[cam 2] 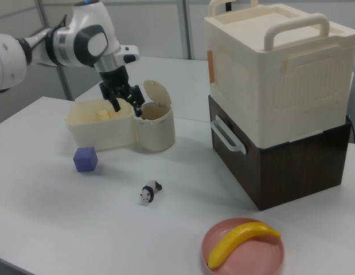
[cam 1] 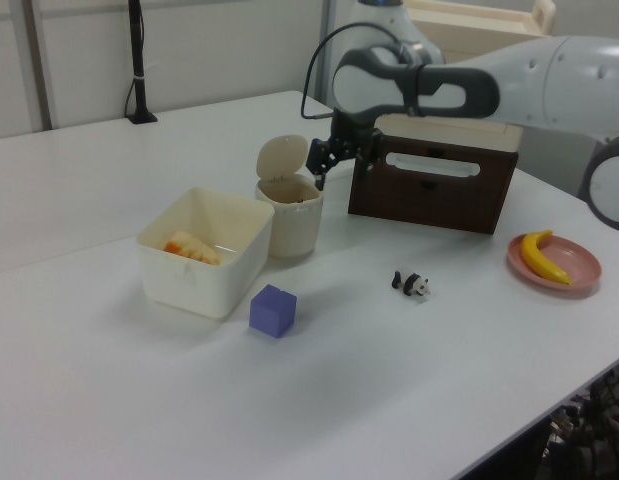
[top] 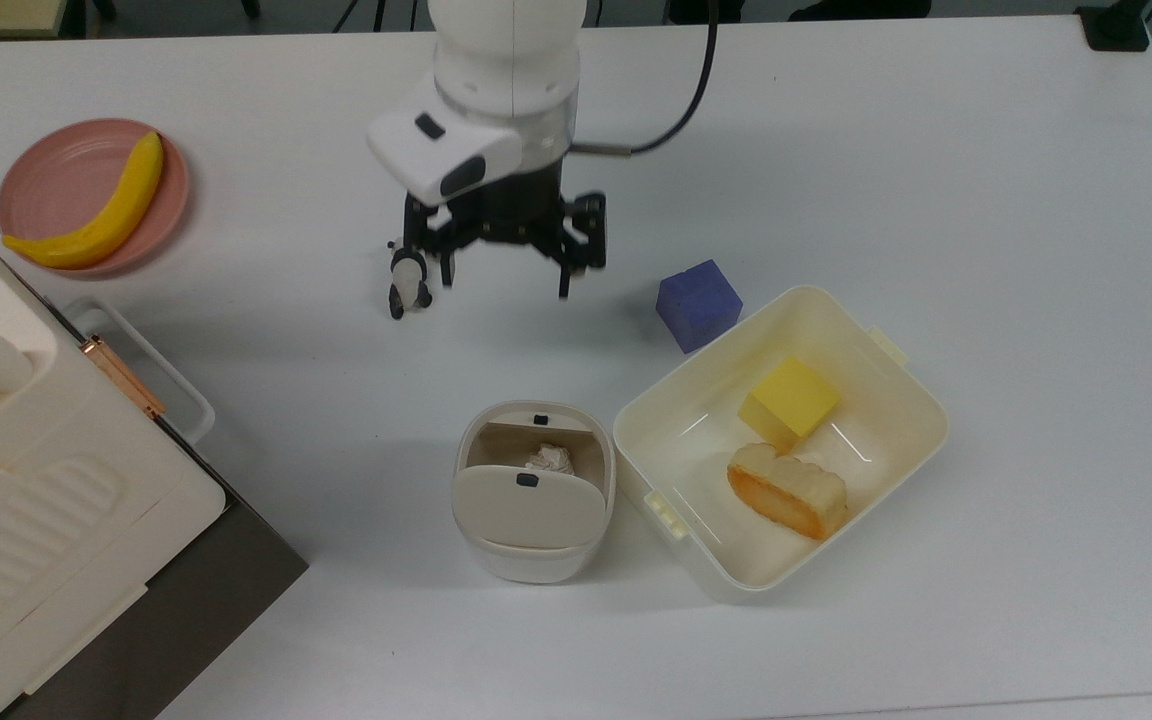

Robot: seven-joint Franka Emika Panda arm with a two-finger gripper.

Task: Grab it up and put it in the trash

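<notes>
— Inside the trash [top: 533, 495], what do you log?

— Item one: your tissue wad [top: 550, 460], lying on the brownish floor under the raised flap lid. You see it in the top view; the left view and the right view give you the bin's [cam 1: 290, 214] outer wall and the upright lid.

— And the hand?

— Item two: hand [top: 504, 268] [cam 1: 336, 160], fingers spread, holding nothing, up over the bare worktop [top: 936, 150] and well apart from the bin in the top view. In the left view it hangs just above and beside the lid.

— Any writing you can read?

— None legible. You have a small black tab on the lid and another on the bin's rim, no letters on either. No brand shows on the arm.

— Rest of the stock?

— Item three: square cream tub [top: 896, 400] touching the bin, holding a yellow block [top: 791, 398] and an orange-and-white piece [top: 787, 490]. The left view hides the yellow block behind the tub's wall.
Item four: blue cube [top: 698, 304] just beside the tub.
Item five: panda figurine [cam 2: 149, 191], whole in the right view, partly behind the hand's links in the top view.
Item six: banana [top: 96, 210] on a pink plate [top: 46, 180].
Item seven: cream case with handles [cam 2: 272, 69] stacked on a dark brown box [cam 2: 292, 166], seen in full in the right view.
</notes>
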